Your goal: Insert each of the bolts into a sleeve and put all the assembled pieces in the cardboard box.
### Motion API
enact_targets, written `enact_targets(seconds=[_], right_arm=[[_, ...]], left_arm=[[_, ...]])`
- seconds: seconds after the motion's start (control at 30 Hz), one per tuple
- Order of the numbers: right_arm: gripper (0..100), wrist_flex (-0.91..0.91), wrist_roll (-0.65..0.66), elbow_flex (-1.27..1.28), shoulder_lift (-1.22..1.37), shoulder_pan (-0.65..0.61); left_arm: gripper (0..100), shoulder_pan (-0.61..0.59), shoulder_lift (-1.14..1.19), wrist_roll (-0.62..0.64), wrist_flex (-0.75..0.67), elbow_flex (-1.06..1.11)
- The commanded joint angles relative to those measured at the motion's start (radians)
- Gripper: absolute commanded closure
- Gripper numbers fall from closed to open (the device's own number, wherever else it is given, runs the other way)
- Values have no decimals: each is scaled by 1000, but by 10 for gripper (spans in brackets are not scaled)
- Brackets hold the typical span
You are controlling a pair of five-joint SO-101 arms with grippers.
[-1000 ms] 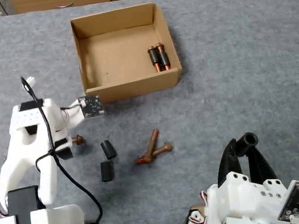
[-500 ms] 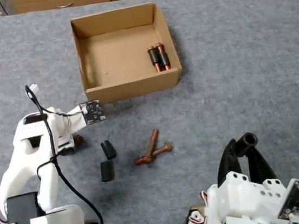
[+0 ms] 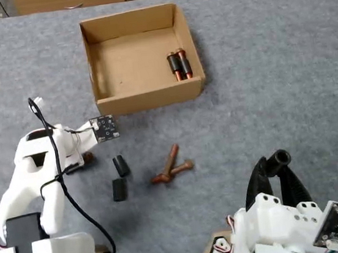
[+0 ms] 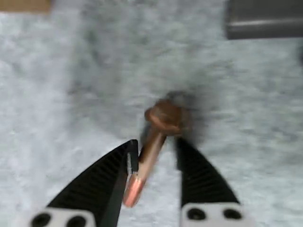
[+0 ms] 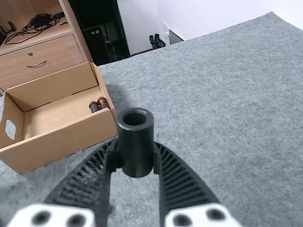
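Left gripper: closing on bolt at the shank, head outward, tip back toward the wrist; sat at 9 o'clock on table.
Right gripper: closed on sleeve, upright, bore facing up; sat at 5 o'clock.
Box: at 12 o'clock, two assembled pieces against its 3 o'clock wall.
Loose: two spare sleeves and crossed bolts mid-table, well apart from box.
Step, judged: picking up bolt to mate with held sleeve.
To do well: likely needed the shank tip freed to lead, by tilt or regrip; shank axis matched to bore before any push; slow feed to avoid jamming at the rim.
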Motion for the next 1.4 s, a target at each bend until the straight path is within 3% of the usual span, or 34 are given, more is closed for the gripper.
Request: enact_targets(seconds=[0.0,0.23,0.7,0.87,1.07,1.37], right_arm=[[997,11,-11,1,-8,-4],[997,11,-11,2,-10,-5],[997,8,-11,28,-12,-12],[997,5,-11,28,-12,-12],[997,5,-11,27,-12,-13],[997,-8,11,-16,-2,-13]], left_arm=[[976,-37,50,-379,-31,-66],[981,-38,19,-304,3,-78],[981,-26,-236,-284,865,-293],[981,5,-272,-89,973,-377],[981,71,-274,155,974,-439],[981,147,-274,760,977,-727]])
